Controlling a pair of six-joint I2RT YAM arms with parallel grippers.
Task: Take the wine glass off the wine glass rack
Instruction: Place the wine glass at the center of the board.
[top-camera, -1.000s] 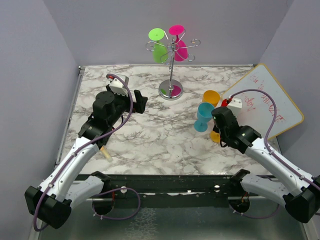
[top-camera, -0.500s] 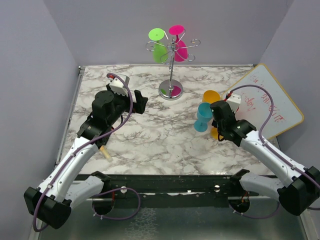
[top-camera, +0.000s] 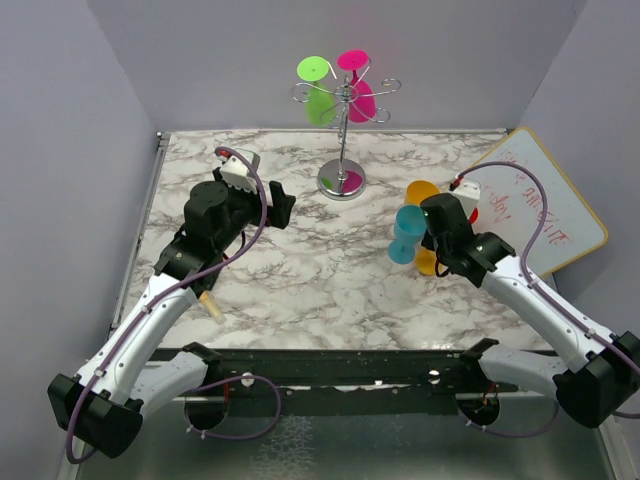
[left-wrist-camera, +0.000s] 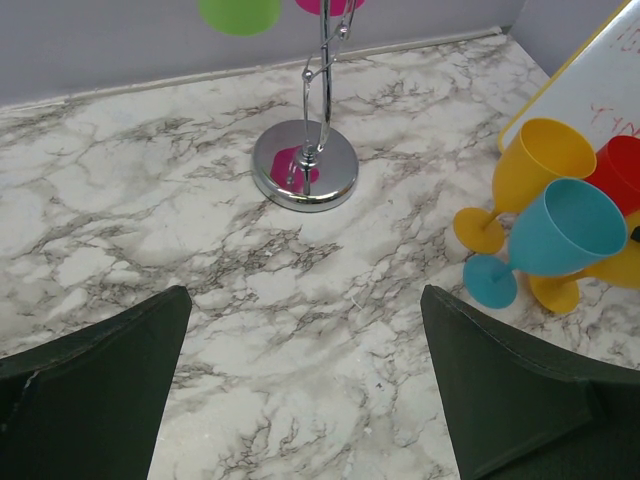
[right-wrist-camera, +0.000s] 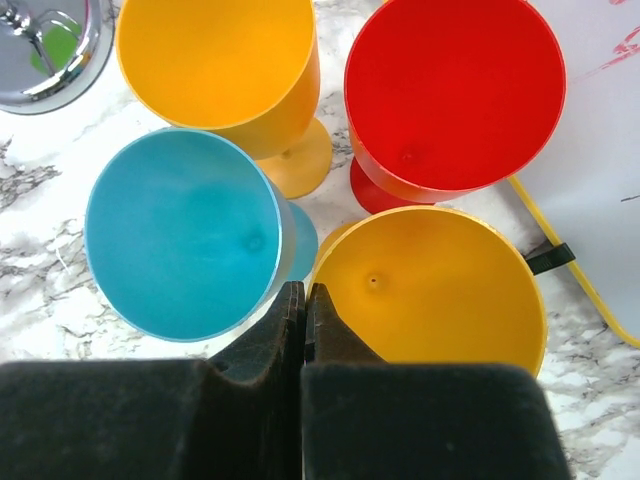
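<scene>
The wine glass rack stands at the back middle of the table, a silver wire stand on a round shiny base. A green wine glass and a pink wine glass hang upside down from its scroll arms. Only their rims, green and pink, show in the left wrist view. My left gripper is open and empty, well above the marble, pointing at the rack from its near left. My right gripper is shut on the rim of a yellow glass, above the standing glasses at the right.
Several glasses stand on the table right of the rack: a teal one, two yellow ones and a red one. A whiteboard lies at the right edge. Grey walls close the back and sides.
My right arm has moved slightly away from me, and its shut gripper still hangs over the standing glasses. The left arm has not moved.
</scene>
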